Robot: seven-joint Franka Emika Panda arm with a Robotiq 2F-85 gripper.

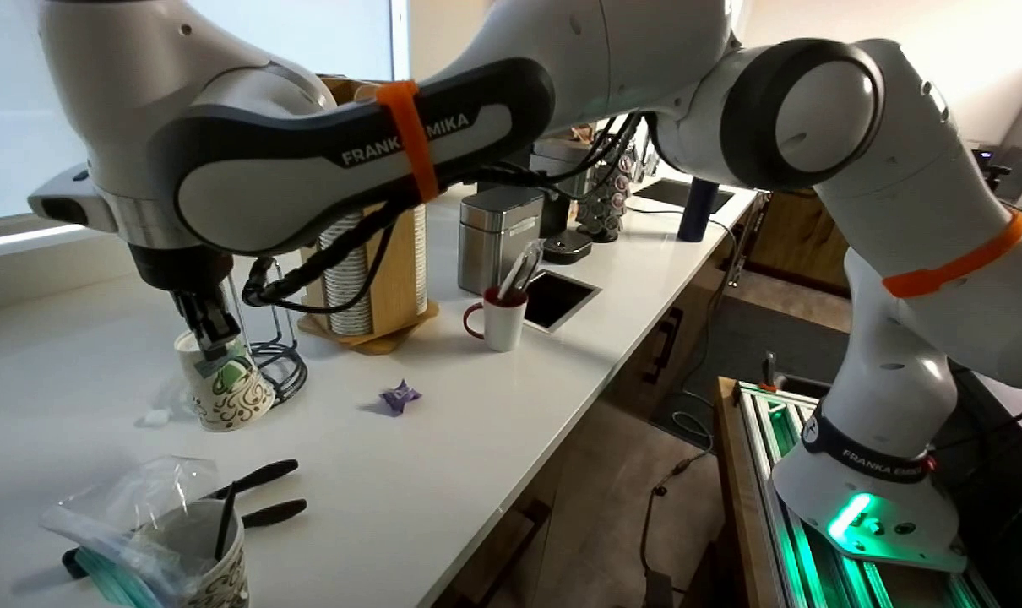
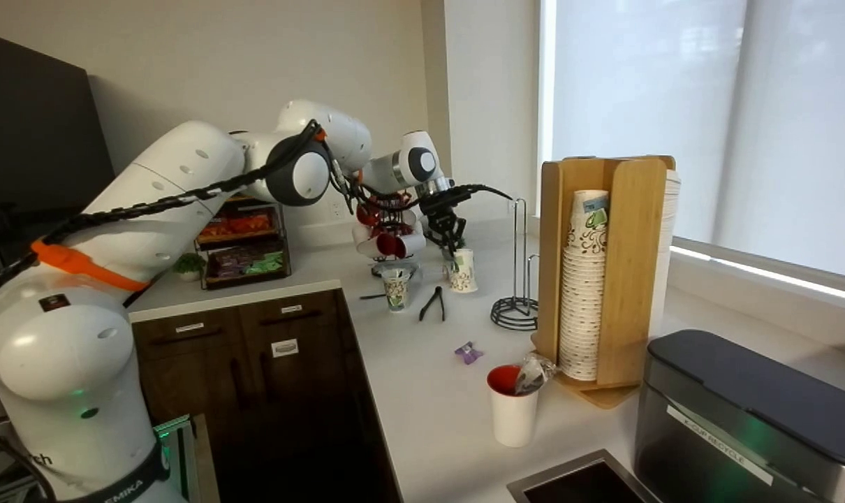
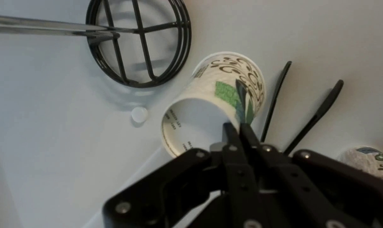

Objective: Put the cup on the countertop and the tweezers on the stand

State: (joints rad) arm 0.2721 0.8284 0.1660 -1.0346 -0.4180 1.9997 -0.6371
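Note:
The cup, cream-white with green and brown print, leans slightly in an exterior view and also shows in the other exterior view. My gripper is shut on its rim, one finger inside and one outside. The cup's base is near the countertop; I cannot tell whether it bears on it or is clear above it. The black tweezers lie on the countertop beside the cup; their two arms show in the wrist view. The black wire stand stands close by; its coiled base shows in the wrist view.
A similar cup holding a plastic bag stands near the tweezers and partly hides them in an exterior view. A purple wrapper, white mug, wooden cup holder and steel bin are around. A small white piece lies by the stand.

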